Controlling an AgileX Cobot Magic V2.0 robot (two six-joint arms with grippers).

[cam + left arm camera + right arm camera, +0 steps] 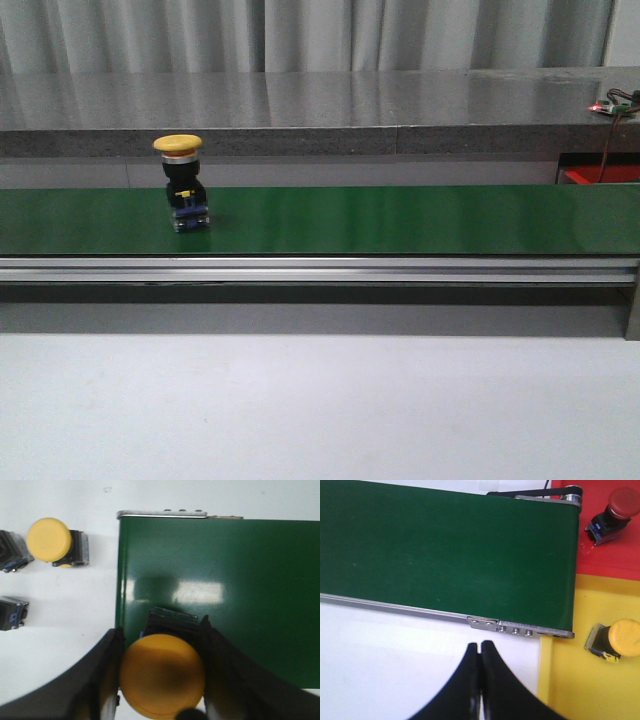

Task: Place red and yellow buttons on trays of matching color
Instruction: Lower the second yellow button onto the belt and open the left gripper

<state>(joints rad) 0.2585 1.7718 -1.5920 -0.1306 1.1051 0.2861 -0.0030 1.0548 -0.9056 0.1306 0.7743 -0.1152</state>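
On the green belt (400,220) my left gripper (162,675) clamps the yellow button (162,675), top-heavy, rigid, best gripped by its black body; right gripper (480,652) closed, empty.

I see the yellow mushroom-head push button (180,185) standing on the green conveyor belt's (400,220) left part, grey stone ledge (320,110) behind.
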